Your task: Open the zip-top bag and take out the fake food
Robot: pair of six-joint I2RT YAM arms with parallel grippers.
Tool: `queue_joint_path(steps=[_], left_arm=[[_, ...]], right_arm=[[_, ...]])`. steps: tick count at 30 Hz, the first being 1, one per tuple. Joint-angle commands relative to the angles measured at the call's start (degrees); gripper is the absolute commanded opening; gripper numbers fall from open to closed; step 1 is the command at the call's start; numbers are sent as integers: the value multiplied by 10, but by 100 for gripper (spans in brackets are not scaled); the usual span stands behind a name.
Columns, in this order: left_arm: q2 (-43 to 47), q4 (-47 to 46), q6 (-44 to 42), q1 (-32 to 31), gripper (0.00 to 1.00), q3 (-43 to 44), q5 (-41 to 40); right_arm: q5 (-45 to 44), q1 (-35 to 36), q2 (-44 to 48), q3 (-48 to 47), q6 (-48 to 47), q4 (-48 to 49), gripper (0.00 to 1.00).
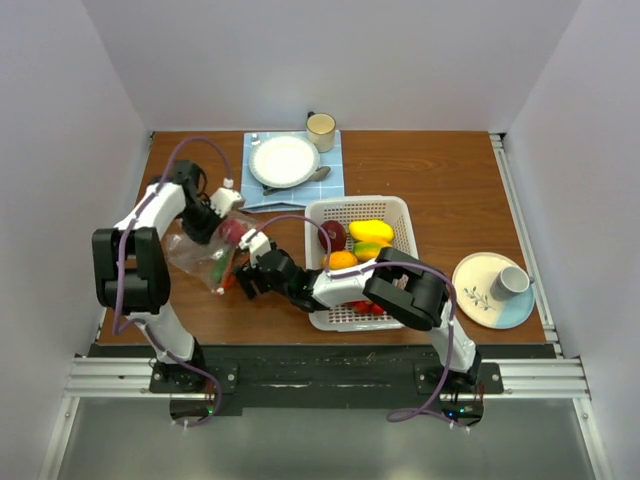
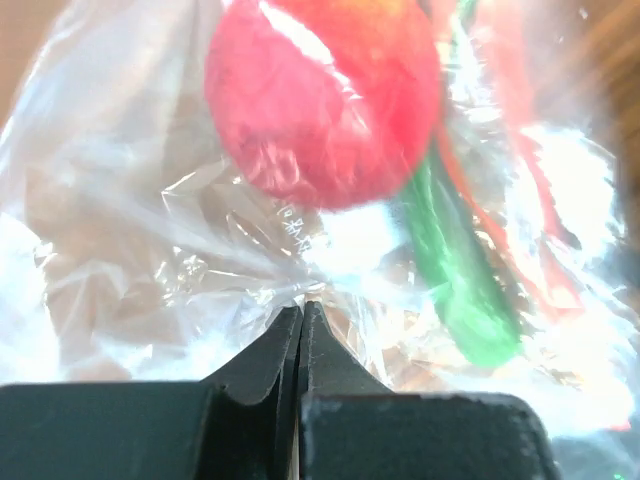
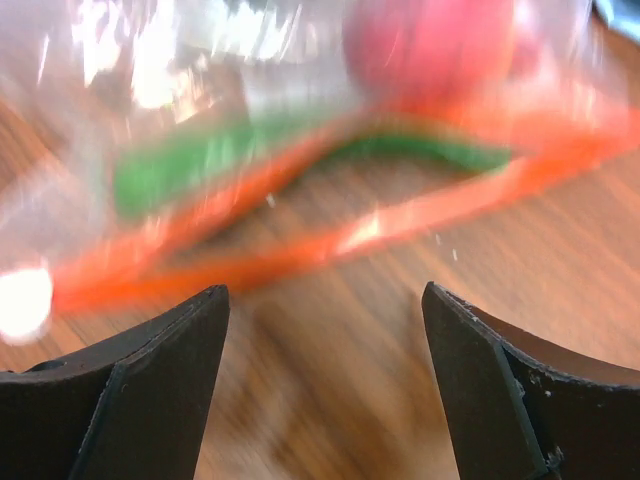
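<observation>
ROBOT ARMS AT WORK: The left gripper (image 2: 300,318) pinches the clear, crinkly plastic zip-top bag (image 1: 203,252) at the left side of the brown wooden table (image 1: 450,190), its black fingers pressed together on a fold of the film. Fake food (image 2: 330,130) shows through the plastic: a glossy round red piece (image 2: 320,80) above a long green piece (image 2: 462,290). The right gripper (image 3: 325,300) faces the bag's orange-red zip strip (image 3: 430,205) from just beside it, black fingers spread wide over bare wood and touching nothing; its wrist view of the bag is blurred. To the bag's right, a white slotted plastic basket (image 1: 402,207) holds more fake food: a yellow piece (image 1: 371,231), a maroon piece (image 1: 332,235), an orange piece (image 1: 341,260) and small red pieces (image 1: 364,308).
</observation>
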State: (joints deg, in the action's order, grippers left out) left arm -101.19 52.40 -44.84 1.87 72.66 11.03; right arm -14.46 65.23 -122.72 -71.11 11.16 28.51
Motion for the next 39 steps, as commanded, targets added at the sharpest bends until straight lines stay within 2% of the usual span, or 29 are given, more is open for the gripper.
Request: queue_joint_path(steps=[1, 3, 8, 9, 10, 13, 14, 17, 22, 24, 26, 29, 32, 39], left_arm=[[81, 41, -23, 16, 7, 7, 36], [97, 44, -27, 15, 11, -21, 47], [121, 41, -27, 17, 46, -29, 48], [126, 43, -26, 19, 52, -13, 46], [135, 45, -27, 20, 64, -1, 41], [136, 63, -28, 25, 78, 66, 36], [134, 78, -26, 24, 79, 102, 33], [130, 99, -12, 27, 81, 162, 40], [147, 118, 19, 28, 82, 181, 115], [156, 116, 19, 28, 81, 110, 148], [158, 93, 19, 25, 76, 17, 160], [153, 70, 9, 21, 69, -74, 190], [154, 22, 10, 21, 68, -134, 168], [139, -54, 0, 23, 66, -197, 93]], right_arm=[[-25, 1, 43, 25, 22, 24, 81], [-26, 2, 43, 25, 23, 23, 81], [-30, 1, 41, 15, 16, 10, 81], [-30, 1, 41, 12, 14, 10, 81], [-30, 1, 40, 11, 12, 7, 81], [-35, 0, 33, 0, 10, -1, 81], [-38, 1, 28, -3, 7, -3, 81], [-48, 0, 27, -10, 9, -12, 80], [-57, -1, 22, -10, 7, -19, 80], [-60, -1, 22, -10, 6, -19, 80], [-72, -2, 18, -15, 5, -23, 80], [-100, -5, 13, -25, 4, -35, 80], [-105, -14, 19, -25, 11, -38, 80], [-107, -24, 25, -26, 13, -41, 79]])
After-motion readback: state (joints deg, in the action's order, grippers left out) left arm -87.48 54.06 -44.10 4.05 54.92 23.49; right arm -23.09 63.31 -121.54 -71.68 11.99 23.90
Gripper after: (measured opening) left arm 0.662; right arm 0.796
